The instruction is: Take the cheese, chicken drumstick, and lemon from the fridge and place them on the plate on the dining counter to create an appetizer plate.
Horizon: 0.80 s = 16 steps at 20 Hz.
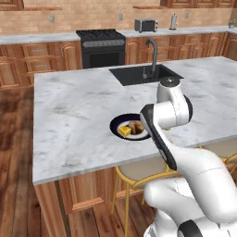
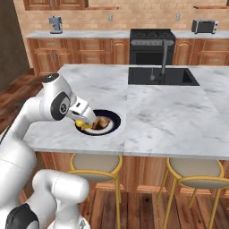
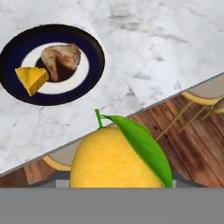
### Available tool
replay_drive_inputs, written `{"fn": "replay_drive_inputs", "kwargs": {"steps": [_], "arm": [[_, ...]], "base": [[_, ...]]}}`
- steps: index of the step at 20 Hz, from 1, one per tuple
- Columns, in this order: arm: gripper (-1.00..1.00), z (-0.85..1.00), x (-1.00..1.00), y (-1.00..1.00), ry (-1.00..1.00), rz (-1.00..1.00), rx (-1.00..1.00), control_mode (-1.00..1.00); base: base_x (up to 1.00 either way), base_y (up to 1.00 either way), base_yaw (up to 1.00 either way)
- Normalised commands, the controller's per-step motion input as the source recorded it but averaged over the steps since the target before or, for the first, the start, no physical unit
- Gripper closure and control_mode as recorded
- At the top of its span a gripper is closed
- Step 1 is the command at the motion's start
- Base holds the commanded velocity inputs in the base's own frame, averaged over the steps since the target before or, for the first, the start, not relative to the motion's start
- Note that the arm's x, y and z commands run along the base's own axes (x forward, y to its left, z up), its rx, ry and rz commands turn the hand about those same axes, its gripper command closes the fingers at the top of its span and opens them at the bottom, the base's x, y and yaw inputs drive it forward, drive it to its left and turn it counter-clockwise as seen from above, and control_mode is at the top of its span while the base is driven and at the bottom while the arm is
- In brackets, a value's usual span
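My gripper [image 2: 83, 120] is shut on the lemon [image 3: 109, 162], a bright yellow fruit with a green leaf that hides the fingertips in the hand view. It hangs just above the near left rim of the plate [image 3: 94, 48], over the dining counter [image 1: 69, 111]. On the plate's white centre lie the cheese [image 3: 31, 78], an orange-yellow wedge, and the browned chicken drumstick [image 3: 61, 59] beside it. From the left base view my forearm covers part of the plate [image 1: 115, 125], with the cheese [image 1: 124, 131] and drumstick [image 1: 135, 126] showing. The fridge is out of view.
A black sink [image 1: 143, 74] with a faucet [image 1: 152, 51] is set into the counter's far side. Yellow-framed stools [image 2: 96, 165] stand under the near edge. The black range [image 1: 102, 46] and wooden wall cabinets line the back wall.
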Motion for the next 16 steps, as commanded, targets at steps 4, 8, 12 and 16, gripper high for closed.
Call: {"fn": "replay_drive_inputs", "kwargs": {"steps": [4,8,12,16], "arm": [[1.00,-0.24,0.96,-0.29,0.10,-0.02,0.10,-1.00],[1.00,-0.55,0.70,-0.19,0.09,0.00,0.10,-1.00],[1.00,-0.58,0.52,0.00,0.05,0.00,0.07,-1.00],[1.00,-0.44,0.67,0.00,0.04,0.00,0.06,-1.00]], "base": [[0.00,0.00,0.00],[0.00,0.00,0.00],[0.00,0.00,0.00],[0.00,0.00,0.00]]}}
